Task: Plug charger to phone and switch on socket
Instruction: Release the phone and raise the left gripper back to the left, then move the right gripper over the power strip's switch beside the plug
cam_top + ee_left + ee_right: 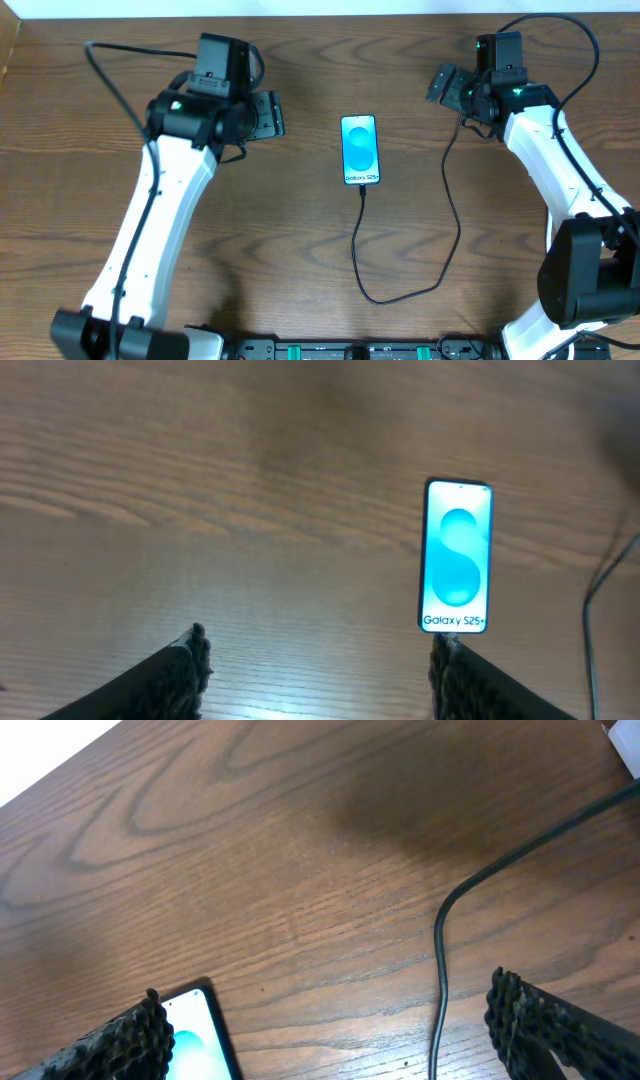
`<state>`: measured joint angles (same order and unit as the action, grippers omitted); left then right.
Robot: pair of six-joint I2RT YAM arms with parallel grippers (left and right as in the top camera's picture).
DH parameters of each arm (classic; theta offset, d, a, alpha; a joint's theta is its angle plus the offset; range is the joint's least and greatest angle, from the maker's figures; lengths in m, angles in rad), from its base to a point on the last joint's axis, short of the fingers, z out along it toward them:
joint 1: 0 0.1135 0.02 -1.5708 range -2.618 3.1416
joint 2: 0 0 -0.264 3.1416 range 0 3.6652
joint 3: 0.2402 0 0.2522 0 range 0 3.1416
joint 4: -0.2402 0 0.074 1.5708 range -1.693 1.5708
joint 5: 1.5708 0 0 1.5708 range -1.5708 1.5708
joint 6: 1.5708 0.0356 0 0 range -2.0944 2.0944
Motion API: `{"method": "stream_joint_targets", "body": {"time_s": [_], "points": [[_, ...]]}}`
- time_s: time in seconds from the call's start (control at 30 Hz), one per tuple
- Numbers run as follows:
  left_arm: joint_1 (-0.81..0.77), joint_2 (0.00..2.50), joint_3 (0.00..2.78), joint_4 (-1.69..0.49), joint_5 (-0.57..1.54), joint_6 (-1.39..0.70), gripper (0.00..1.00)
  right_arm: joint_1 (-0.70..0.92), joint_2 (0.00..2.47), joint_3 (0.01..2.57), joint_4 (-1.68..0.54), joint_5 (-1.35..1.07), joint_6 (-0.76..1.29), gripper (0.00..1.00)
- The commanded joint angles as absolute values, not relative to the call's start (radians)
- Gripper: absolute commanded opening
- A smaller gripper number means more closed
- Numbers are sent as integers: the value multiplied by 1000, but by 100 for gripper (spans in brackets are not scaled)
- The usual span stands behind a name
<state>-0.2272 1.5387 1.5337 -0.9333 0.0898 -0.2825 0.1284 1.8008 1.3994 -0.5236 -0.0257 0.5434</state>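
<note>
The phone (pixel 360 149) lies face up in the middle of the table, its blue screen lit. It also shows in the left wrist view (pixel 456 555) and at the bottom of the right wrist view (pixel 196 1038). The black charger cable (pixel 452 215) meets the phone's bottom edge, loops toward me and runs up to the right arm. It also shows in the right wrist view (pixel 440 952). My left gripper (pixel 268 114) is open and empty, left of the phone. My right gripper (pixel 442 84) is open and empty, right of the phone. The socket is not in view.
A small white piece (pixel 628 742) shows at the top right corner of the right wrist view; I cannot tell what it is. The table's far edge (pixel 320 12) runs along the top. The arm bases stand at the near edge.
</note>
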Motion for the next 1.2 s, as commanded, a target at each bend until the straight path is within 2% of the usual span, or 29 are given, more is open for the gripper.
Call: {"method": "stream_joint_targets", "body": {"time_s": [0.0,0.47,0.57,0.67,0.8,0.93,1.17], "points": [[-228,1515,1543,-938,70,-270,98,127,1806,1404,-529,-14,533,99],[-228,1516,1543,-938,70,-270,98,126,1806,1404,-513,-19,503,99],[-228,1516,1543,-938,70,-270,98,123,1800,1408,-497,-106,480,99],[-228,1516,1543,-938,70,-270,98,112,1774,1414,-448,-279,368,99],[-228,1516,1543,-938,70,-270,98,83,1732,1458,-454,-329,300,99],[-228,1516,1543,-938,70,-270,98,16,1714,1589,-590,-393,163,99],[-228,1516,1543,-938,70,-270,98,-163,1715,1874,-876,-402,52,99]]}}
